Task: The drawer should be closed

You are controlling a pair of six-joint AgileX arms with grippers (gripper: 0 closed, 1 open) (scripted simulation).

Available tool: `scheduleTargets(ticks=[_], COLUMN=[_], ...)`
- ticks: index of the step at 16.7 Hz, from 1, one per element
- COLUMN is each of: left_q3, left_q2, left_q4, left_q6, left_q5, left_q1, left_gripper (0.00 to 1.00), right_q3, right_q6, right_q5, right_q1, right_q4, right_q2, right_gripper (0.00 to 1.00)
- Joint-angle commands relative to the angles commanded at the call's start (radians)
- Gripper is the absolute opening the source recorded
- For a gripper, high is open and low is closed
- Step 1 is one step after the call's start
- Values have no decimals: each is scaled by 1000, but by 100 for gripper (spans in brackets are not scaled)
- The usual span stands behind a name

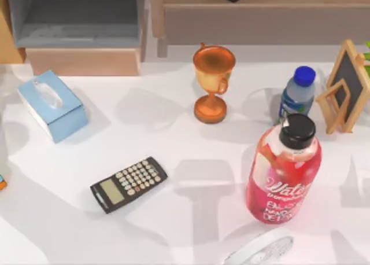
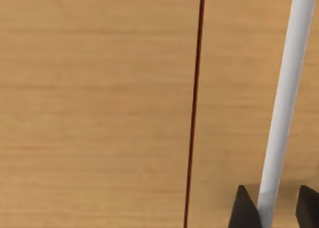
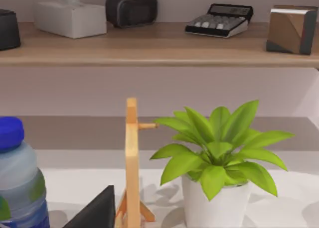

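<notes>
At the counter's far left corner, drawer: it stood pulled out from its wooden cabinet, its grey inside open to the top view and its tan front panel facing the counter.
Counter: white, it carried everything below, and long arm shadows lay across its near half.
Red bottle: the biggest thing on the counter, it stood at the near right with a black cap.
Tissue box: light blue, it lay at the left, just in front of the drawer.
Trophy: copper-coloured, it stood upright near the middle of the far edge.
Chalkboard easel: wooden-framed, it stood at the far right, beside the water bottle.
Water bottle: blue-capped, it stood just behind the red bottle.
Calculator: dark, it lay tilted at the near left, well apart from the tissue box.
My left pincer: close against a wooden panel, its dark fingertips sat apart on either side of a white bar handle, with small gaps showing.
My right pincer: I cannot tell its state; its wrist view looked past the easel to a potted plant and a wall shelf.
</notes>
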Motion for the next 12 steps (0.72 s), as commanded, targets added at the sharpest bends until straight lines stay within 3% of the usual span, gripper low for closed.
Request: scheduleTargets(ticks=[6,12], left_q3=[0,0], left_q2=[0,0], left_q4=[0,0], left_q6=[0,0], left_q5=[0,0], left_q1=[0,0], left_gripper=[98,100], right_q3=[0,0], right_q6=[0,0], right_q5=[0,0], right_q1=[0,0], right_q4=[0,0], right_q2=[0,0], right_gripper=[100,100])
